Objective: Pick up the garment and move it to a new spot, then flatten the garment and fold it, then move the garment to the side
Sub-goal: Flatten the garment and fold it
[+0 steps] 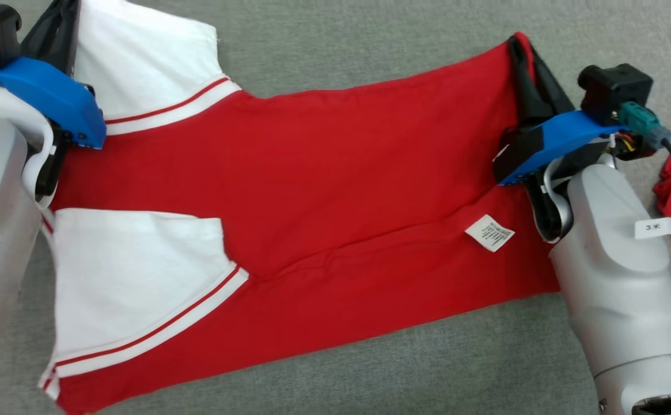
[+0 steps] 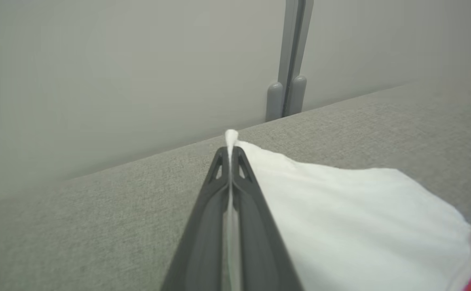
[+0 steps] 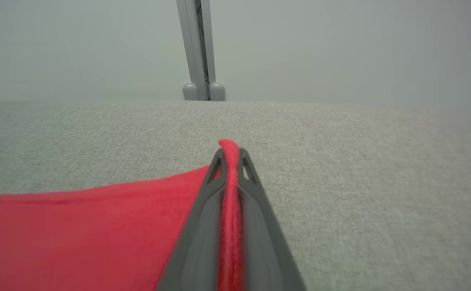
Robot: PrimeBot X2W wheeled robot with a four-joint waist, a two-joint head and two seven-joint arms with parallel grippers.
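Left tool (image 2: pixel 230 150), at ten o'clock, clamps the white sleeve (image 1: pixel 145 63) and right tool (image 3: pixel 230 151), at two o'clock, the red hem (image 1: pixel 502 72) of the garment (image 1: pixel 323 173) spread across the desk (image 1: pixel 370 46); pulling both corners evenly toward six o'clock should fold it flat.

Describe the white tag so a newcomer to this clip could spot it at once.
A red shirt with white sleeves lies spread over the grey surface. Toward its right end, near the right arm, sits the tag: a small tilted white square with print, far smaller than the sleeves.
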